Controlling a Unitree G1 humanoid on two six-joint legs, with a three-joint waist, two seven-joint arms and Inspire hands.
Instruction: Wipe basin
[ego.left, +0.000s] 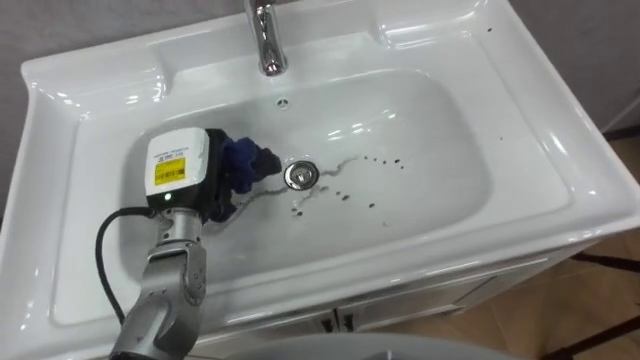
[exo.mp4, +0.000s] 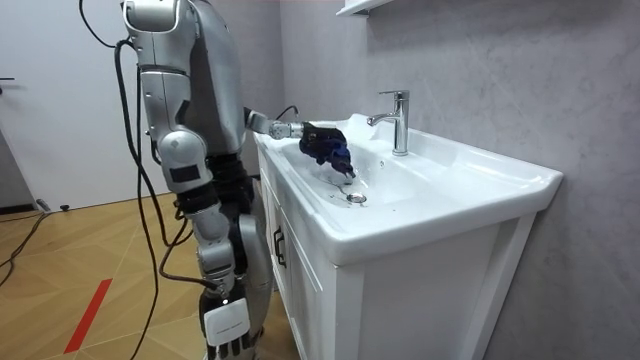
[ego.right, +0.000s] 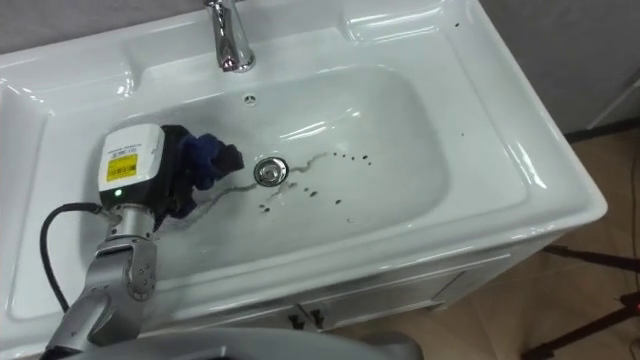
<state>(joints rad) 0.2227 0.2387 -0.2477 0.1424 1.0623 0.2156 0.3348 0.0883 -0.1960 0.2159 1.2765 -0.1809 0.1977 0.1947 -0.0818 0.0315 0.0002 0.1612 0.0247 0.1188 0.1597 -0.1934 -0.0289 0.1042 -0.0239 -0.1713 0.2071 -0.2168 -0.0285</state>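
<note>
Left eye view, left hand (ego.left: 203, 180) inside white basin (ego.left: 450, 130), fingers (ego.left: 226, 198) curled round dark blue cloth (ego.left: 245, 160), cloth at 9 o'clock of drain (ego.left: 300, 175), dark specks (ego.left: 372, 196) at 3 o'clock, right hand (exo.mp4: 225, 325) hanging down, fingers loose.

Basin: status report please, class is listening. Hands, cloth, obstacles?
Left robot hand shut on cloth, in basin left of drain. Right robot hand hangs at side. Dark specks right of drain; tap behind.
</note>
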